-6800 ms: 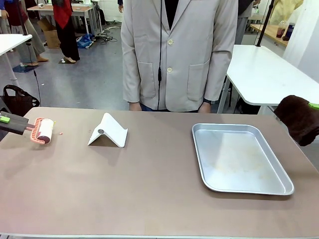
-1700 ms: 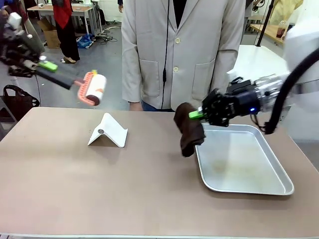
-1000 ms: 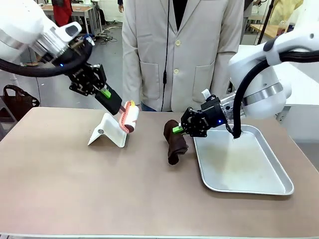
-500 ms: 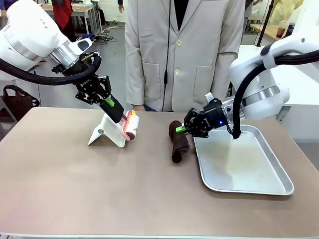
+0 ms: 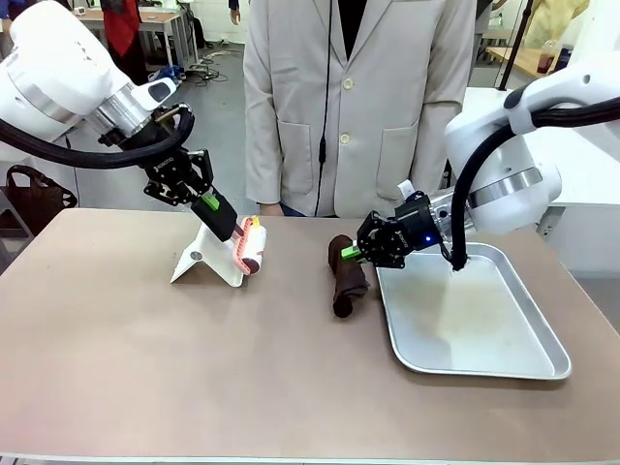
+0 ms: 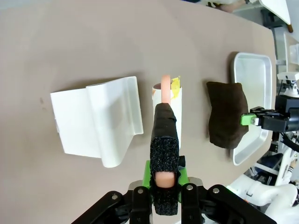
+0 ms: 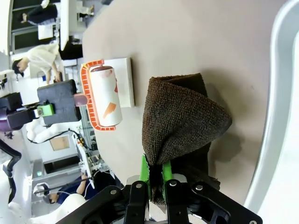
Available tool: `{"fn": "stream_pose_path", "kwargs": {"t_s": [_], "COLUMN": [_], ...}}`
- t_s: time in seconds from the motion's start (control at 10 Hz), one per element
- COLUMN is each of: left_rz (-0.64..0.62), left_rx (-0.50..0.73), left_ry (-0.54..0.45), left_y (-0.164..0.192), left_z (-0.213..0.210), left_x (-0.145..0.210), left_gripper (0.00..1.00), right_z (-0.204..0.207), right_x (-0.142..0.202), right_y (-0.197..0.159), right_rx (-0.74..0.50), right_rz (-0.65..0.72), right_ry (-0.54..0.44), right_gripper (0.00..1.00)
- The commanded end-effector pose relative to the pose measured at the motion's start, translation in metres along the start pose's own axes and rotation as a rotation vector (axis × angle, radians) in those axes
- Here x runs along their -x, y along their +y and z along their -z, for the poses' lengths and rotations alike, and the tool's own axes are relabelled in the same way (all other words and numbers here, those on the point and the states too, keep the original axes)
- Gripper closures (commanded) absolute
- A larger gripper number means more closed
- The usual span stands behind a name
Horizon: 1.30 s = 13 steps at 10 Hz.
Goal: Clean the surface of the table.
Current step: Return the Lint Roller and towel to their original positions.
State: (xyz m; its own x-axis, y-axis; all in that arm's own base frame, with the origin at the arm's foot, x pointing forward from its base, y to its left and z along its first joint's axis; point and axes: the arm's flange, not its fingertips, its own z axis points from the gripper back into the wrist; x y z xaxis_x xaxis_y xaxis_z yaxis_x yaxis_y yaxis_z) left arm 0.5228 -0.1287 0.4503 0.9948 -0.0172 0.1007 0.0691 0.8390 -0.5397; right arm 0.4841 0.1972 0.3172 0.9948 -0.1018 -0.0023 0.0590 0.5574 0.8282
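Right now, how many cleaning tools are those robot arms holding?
2. The left arm's fingers grip a lint roller beside the white stand. The right arm's fingers pinch a brown cloth hanging onto the table, left of the tray.

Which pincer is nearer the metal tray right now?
The right pincer, shut on the brown cloth, hangs just beyond the tray's left rim. The left pincer, shut on the lint roller, is farther left by the white stand.
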Motion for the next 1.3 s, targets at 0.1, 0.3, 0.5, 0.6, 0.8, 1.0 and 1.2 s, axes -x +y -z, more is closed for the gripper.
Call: {"fn": "stream_pose_path", "kwargs": {"t_s": [0.1,0.3,0.5,0.6,0.8,1.0,1.2], "left_rz": [-0.061,-0.069,-0.077,-0.080,-0.093,-0.099,-0.101], "left_rx": [-0.046,-0.062,-0.068,-0.070,-0.088,-0.090,-0.095], "left_ry": [-0.016,-0.009,-0.009,-0.004,0.013,0.010,0.006], "left_y": [0.003,0.010,0.016,0.018,0.026,0.030,0.029], "left_z": [0.004,0.009,0.009,0.010,0.019,0.020,0.019], "left_x": [0.005,0.002,-0.002,-0.003,-0.007,-0.009,-0.010], "left_gripper": [0.77,0.77,0.77,0.77,0.77,0.77,0.77], "right_z": [0.020,0.025,0.027,0.029,0.030,0.031,0.032], "right_x": [0.000,-0.001,-0.003,-0.004,-0.005,-0.006,-0.006], "right_y": [-0.007,-0.012,-0.015,-0.016,-0.019,-0.020,-0.020], "right_rx": [0.032,0.030,0.024,0.026,0.032,0.033,0.031], "right_rz": [0.036,0.044,0.057,0.063,0.069,0.070,0.075], "right_ry": [-0.029,-0.006,-0.005,-0.001,0.003,0.009,0.018], "right_gripper": [0.88,0.88,0.88,0.88,0.88,0.88,0.88]}}
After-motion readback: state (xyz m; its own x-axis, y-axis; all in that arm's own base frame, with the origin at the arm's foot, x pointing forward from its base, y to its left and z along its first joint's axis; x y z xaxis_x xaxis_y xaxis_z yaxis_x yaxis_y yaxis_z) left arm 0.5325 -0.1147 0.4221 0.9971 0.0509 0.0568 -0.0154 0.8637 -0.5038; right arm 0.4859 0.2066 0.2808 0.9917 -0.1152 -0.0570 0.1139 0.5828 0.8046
